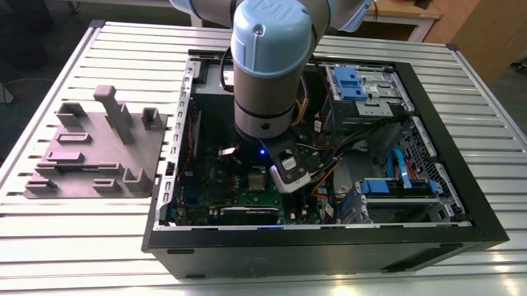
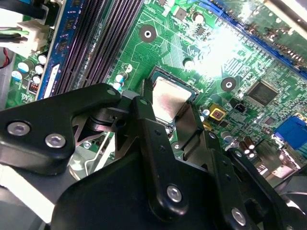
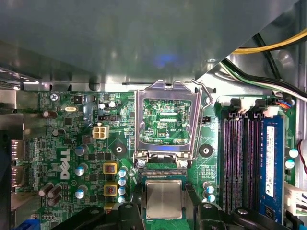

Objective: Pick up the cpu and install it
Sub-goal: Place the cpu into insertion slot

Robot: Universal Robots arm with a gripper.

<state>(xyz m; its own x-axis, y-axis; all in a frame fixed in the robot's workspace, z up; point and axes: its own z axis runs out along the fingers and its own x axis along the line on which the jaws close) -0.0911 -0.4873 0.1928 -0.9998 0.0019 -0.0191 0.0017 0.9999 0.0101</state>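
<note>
Gripper (image 2: pixel 171 100) is down inside the open PC case (image 1: pixel 428 228), straddling the cpu (image 3: pixel 164 199). Cpu sits at the motherboard (image 3: pixel 67 136) socket, right beside the flipped-up socket frame (image 3: pixel 140 120). Can't tell whether it's clamped or released.

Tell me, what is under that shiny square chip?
Around the cpu a dark socket rim shows, on the green motherboard. What lies directly beneath the chip is covered by it.
</note>
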